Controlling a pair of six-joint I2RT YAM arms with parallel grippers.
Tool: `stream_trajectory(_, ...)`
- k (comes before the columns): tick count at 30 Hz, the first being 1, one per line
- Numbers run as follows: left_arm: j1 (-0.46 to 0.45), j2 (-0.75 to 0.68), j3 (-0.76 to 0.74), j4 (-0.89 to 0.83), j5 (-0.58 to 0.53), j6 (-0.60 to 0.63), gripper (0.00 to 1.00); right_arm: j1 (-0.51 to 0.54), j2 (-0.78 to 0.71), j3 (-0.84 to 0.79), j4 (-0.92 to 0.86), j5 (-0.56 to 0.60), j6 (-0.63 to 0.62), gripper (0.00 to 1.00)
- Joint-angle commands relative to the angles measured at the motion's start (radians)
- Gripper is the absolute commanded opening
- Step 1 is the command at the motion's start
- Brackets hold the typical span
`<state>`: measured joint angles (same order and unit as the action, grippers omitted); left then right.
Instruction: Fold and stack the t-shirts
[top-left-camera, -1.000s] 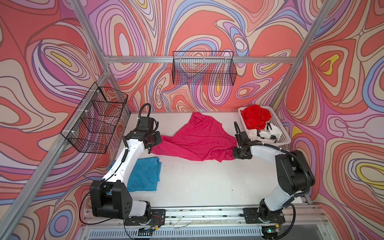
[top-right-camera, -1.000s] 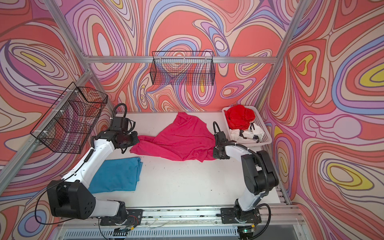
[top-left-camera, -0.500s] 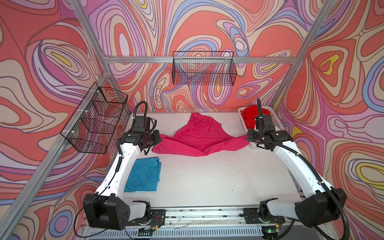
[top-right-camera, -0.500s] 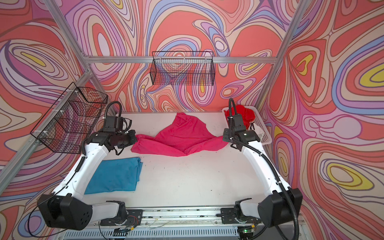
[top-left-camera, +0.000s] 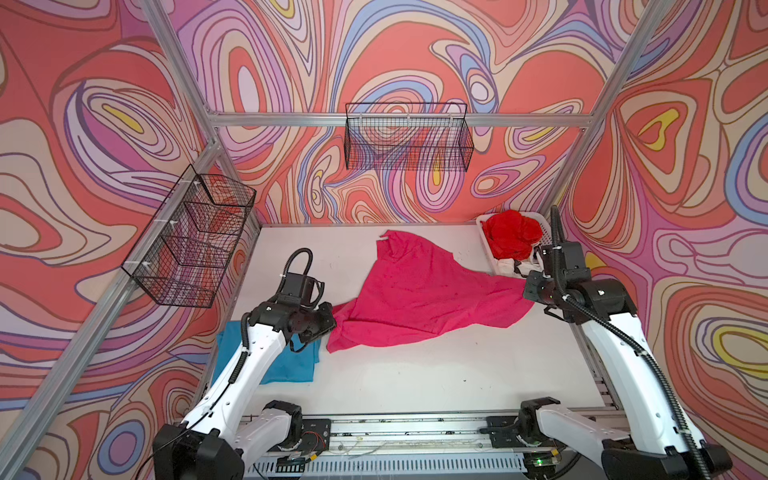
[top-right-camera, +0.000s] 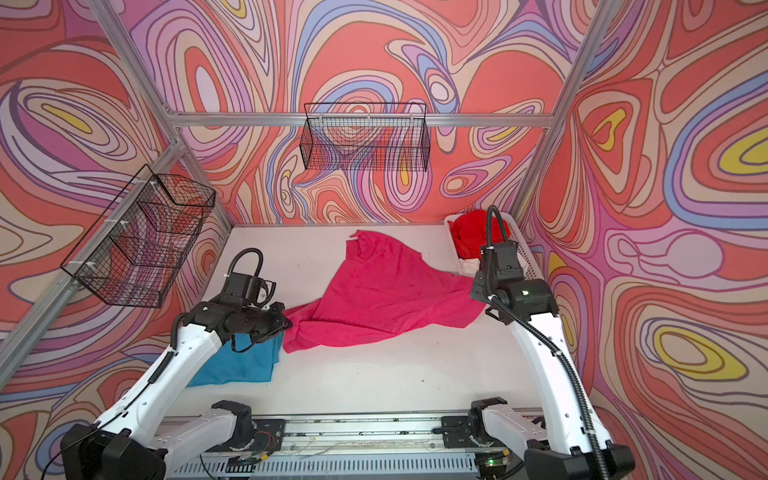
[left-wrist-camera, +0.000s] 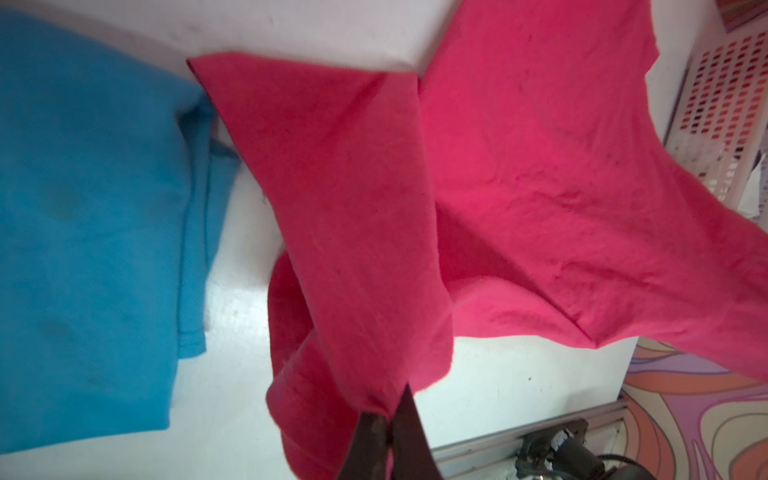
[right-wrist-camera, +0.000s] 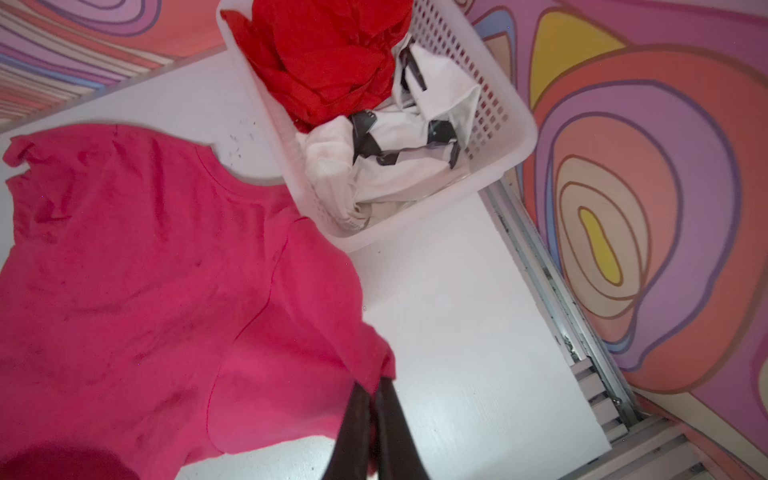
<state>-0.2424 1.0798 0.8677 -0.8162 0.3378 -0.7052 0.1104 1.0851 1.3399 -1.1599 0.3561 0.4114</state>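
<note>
Left gripper (left-wrist-camera: 392, 415) and right gripper (right-wrist-camera: 376, 388) are each clamping an edge of the magenta-pink t-shirt (top-left-camera: 415, 299), which is sagging across the desk's (top-left-camera: 415, 374) middle. Harder pulling risks a thin pinch slipping.

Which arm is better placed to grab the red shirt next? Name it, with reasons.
Right, likely: the right gripper is beside the basket holding the red shirt; the left gripper sits opposite, by the teal shirt. Both grip the magenta shirt.

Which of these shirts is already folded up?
The teal-blue shirt, lying flat in a folded rectangle. The pink shirt is spread open, unfolded; the red shirt and white shirt sit crumpled in the basket.
</note>
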Motion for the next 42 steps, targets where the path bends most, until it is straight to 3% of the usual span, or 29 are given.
stream_trajectory(1, -0.045, -0.017, -0.035, 0.015, 0.040, -0.095, 0.00, -0.010, -0.011, 0.017, -0.059, 0.092, 0.038, 0.00)
stream_trajectory(9, -0.106, -0.106, -0.064, -0.130, 0.071, -0.145, 0.00, -0.012, -0.034, -0.049, -0.084, 0.063, 0.065, 0.00)
stream_trajectory(13, -0.127, -0.192, -0.118, -0.174, 0.045, -0.201, 0.40, -0.013, -0.053, -0.153, -0.041, -0.010, 0.087, 0.00)
stream_trajectory(16, -0.127, -0.210, -0.077, -0.159, -0.054, -0.195, 0.61, -0.012, -0.054, -0.222, 0.012, -0.057, 0.090, 0.00)
stream_trajectory(24, -0.126, 0.152, -0.005, 0.179, -0.156, -0.068, 0.69, -0.012, -0.015, -0.342, 0.170, -0.194, 0.097, 0.00)
stream_trajectory(27, -0.129, 0.306, 0.051, 0.261, -0.125, -0.005, 0.71, -0.012, -0.013, -0.344, 0.179, -0.206, 0.094, 0.00)
stream_trajectory(32, -0.159, 0.464, 0.107, 0.279, -0.126, 0.063, 0.70, -0.012, -0.024, -0.334, 0.174, -0.188, 0.084, 0.00)
stream_trajectory(37, -0.206, 0.513, 0.091, 0.328, -0.104, 0.054, 0.61, -0.014, -0.022, -0.344, 0.188, -0.190, 0.082, 0.00)
stream_trajectory(40, -0.218, 0.522, 0.091, 0.327, -0.106, 0.050, 0.27, -0.012, -0.019, -0.357, 0.203, -0.198, 0.084, 0.00)
stream_trajectory(41, -0.218, 0.516, 0.096, 0.318, -0.113, 0.049, 0.07, -0.012, -0.019, -0.363, 0.208, -0.202, 0.085, 0.00)
stream_trajectory(42, -0.218, 0.498, 0.110, 0.296, -0.127, 0.049, 0.00, -0.013, -0.020, -0.368, 0.211, -0.207, 0.087, 0.00)
